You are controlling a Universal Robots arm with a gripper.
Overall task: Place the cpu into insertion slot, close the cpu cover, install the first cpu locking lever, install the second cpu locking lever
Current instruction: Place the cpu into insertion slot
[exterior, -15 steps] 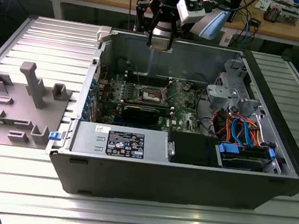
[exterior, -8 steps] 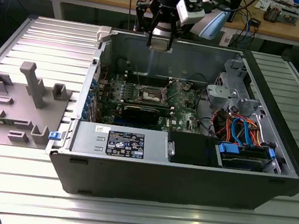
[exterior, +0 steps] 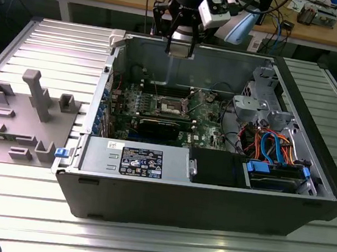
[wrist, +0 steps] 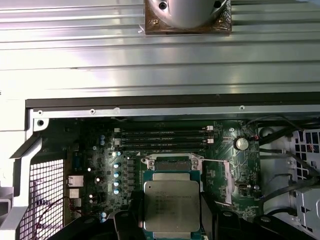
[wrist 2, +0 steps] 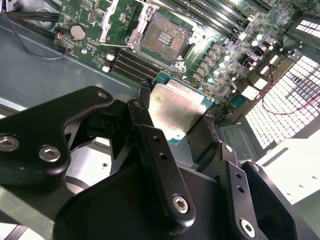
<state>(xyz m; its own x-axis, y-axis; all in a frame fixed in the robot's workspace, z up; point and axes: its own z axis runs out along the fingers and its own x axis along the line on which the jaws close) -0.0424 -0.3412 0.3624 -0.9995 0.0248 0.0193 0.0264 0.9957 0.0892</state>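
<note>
Clearly the claw (wrist 2: 176,107) grips the cpu (wrist 2: 175,117) by two opposite edges, its silver top showing between the black fingers (wrist 2: 150,140), at the upper middle of the exterior view, with the bare insertion slot (wrist 2: 162,35) well below on the green motherboard (wrist 2: 235,55).

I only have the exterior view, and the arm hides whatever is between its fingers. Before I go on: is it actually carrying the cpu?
Observer: Yes. In both wrist views the cpu is clamped between the fingers of the gripper, with its silver top facing the cameras.
Operator: Is anything sitting in the insertion slot?
Observer: No. In the second wrist view the insertion slot is empty, its contact grid is bare, and the chip is held clear of it.
Operator: And the cpu cover?
Observer: The cpu cover appears swung open to one side of the slot, not lying over it.
</note>
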